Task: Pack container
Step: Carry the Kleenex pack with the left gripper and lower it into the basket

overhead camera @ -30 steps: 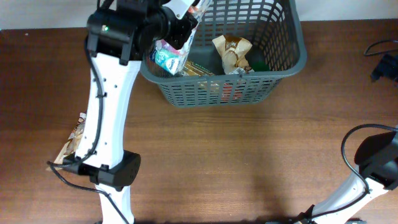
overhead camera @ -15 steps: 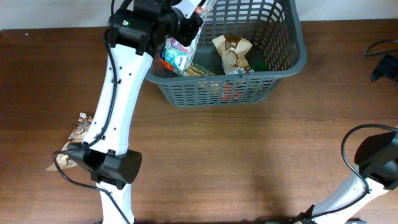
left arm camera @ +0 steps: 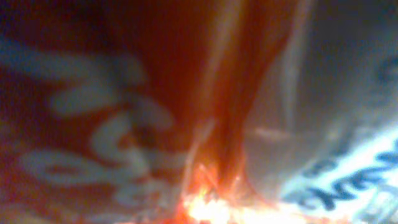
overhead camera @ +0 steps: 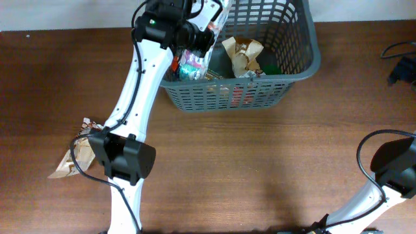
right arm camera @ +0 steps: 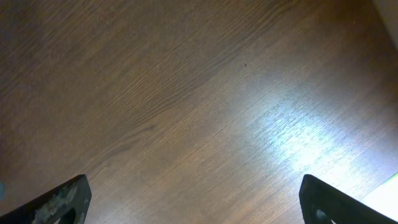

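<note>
The dark grey basket (overhead camera: pixel 305 68) stands at the back of the table. It holds a crumpled tan packet (overhead camera: pixel 242 53), a green item (overhead camera: pixel 270 65) and other packets. My left gripper (overhead camera: pixel 200 40) is over the basket's left end, shut on a red, white and teal snack packet (overhead camera: pixel 190 63) that hangs down inside the left wall. That packet (left arm camera: pixel 155 112) fills the left wrist view as a red and white blur and hides the fingers. My right gripper (right arm camera: pixel 199 208) is open and empty above bare wood, with its fingertips (right arm camera: pixel 62 199) at the frame's lower corners.
A brown crumpled packet (overhead camera: pixel 73 156) lies on the table at the left, beside the left arm's elbow (overhead camera: pixel 123 159). The right arm's elbow (overhead camera: pixel 390 169) is at the right edge, with a black cable (overhead camera: pixel 400 52) at the back right.
My left arm has swung to the right, carrying the snack packet from the basket's left rim to inside its left end. The right arm has not moved.
</note>
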Action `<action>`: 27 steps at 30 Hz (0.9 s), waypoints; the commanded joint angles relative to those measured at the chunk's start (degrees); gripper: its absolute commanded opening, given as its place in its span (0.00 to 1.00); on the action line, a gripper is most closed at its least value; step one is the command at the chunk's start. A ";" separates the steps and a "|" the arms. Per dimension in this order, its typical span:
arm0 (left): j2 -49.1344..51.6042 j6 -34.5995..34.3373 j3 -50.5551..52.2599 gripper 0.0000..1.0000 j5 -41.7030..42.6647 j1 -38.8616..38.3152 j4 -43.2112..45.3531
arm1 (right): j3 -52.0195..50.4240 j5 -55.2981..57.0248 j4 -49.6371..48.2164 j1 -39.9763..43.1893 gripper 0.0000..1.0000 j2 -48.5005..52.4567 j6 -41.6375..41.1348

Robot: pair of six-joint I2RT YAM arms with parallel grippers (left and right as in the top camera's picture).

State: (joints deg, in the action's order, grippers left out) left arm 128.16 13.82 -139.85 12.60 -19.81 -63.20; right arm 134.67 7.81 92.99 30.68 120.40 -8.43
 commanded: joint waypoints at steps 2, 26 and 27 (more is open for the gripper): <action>1.14 -0.79 -0.04 0.08 0.02 0.09 -0.98 | -0.26 -0.13 -0.02 0.07 0.99 0.11 -0.26; -0.26 -7.54 -5.90 0.95 -1.51 4.22 -7.19 | -0.26 -0.11 -0.02 0.07 0.99 0.11 -0.24; -1.33 -8.87 -7.54 0.96 -1.51 5.46 -8.46 | -0.26 -0.13 -0.02 0.07 0.99 0.11 -0.26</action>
State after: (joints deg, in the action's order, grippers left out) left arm 130.85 9.78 -142.12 11.57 -17.82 -69.71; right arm 134.67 7.81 92.99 30.68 120.40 -8.43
